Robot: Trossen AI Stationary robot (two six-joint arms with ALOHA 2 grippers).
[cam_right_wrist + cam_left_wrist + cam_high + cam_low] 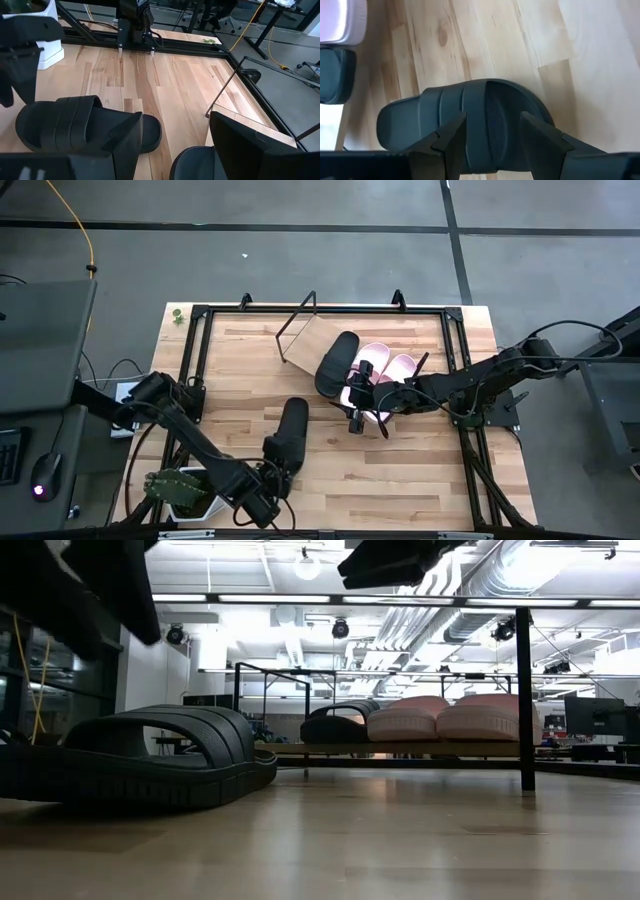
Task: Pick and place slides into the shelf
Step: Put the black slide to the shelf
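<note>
One black slide (290, 435) lies on its sole on the tabletop, left of centre. My left gripper (277, 473) hangs open over its near end, both fingers over it; I cannot tell whether they touch it. The shelf (310, 345) stands at the far middle and bears another black slide (338, 362) and two pink slides (388, 366). My right gripper (366, 408) hovers open over the shelf's near edge with nothing between its fingers (182, 145). In the low view the table slide (150, 765) sits left of the loaded shelf (420, 748).
A white pot with a green plant (185, 488) stands at the near left, close to my left arm. A black frame rail (195, 360) runs around the tabletop. Bare wood (420, 470) lies at the near right.
</note>
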